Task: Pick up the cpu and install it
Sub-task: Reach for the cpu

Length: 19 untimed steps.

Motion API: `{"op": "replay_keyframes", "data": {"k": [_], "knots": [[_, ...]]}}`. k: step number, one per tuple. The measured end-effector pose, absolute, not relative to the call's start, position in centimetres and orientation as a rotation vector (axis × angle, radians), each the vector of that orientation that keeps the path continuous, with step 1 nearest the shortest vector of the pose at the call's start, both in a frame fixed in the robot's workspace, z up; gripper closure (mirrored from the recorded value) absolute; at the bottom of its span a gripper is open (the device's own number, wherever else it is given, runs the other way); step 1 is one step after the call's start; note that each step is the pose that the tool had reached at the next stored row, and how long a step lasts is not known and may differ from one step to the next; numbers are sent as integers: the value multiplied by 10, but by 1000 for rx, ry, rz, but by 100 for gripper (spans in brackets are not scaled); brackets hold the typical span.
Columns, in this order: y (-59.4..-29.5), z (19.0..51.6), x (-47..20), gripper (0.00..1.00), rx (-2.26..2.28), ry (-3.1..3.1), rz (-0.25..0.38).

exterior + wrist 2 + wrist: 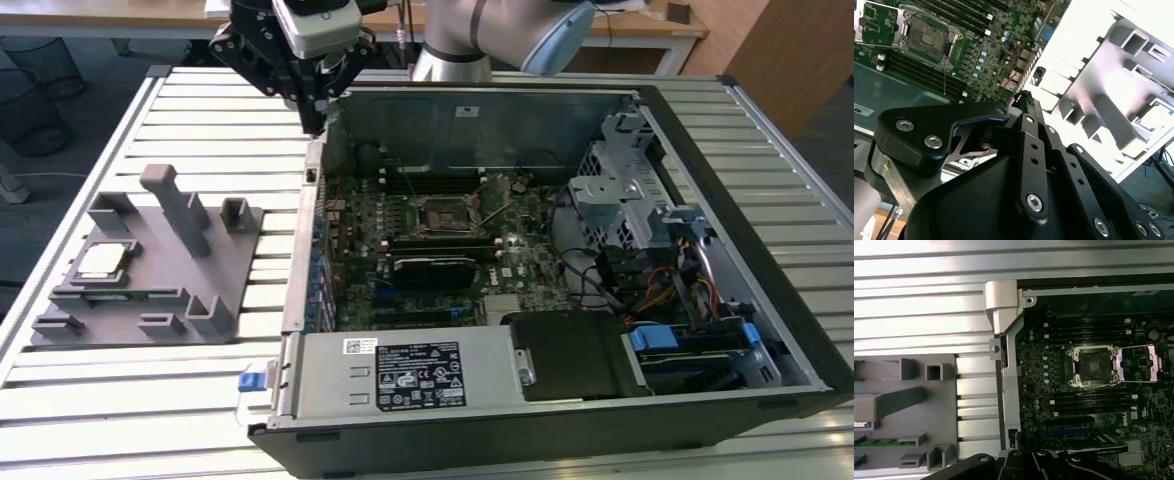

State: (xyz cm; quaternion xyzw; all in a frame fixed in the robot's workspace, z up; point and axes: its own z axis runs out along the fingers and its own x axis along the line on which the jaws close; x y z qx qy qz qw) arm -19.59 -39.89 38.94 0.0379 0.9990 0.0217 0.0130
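Exterior view | claw (315,122) near case edge (320,190) | cpu (103,262) apparently on tray (180,300)

The gripper (315,118) is looking matt black, its screw heads (1034,202) glinting as bright metal. Beneath it the worktop (200,110) is gleaming as ribbed pale metal. Well away from the gripper, the tray (160,285) is looking like matt grey plastic, its cpu (104,262) shining silvery. Just beside the gripper, the computer case (534,125) wall is showing dull bare metal.
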Motion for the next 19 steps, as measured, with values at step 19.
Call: {"op": "replay_keyframes", "data": {"k": [19], "knots": [[-399,388,-210,89,118,3113,68]]}}
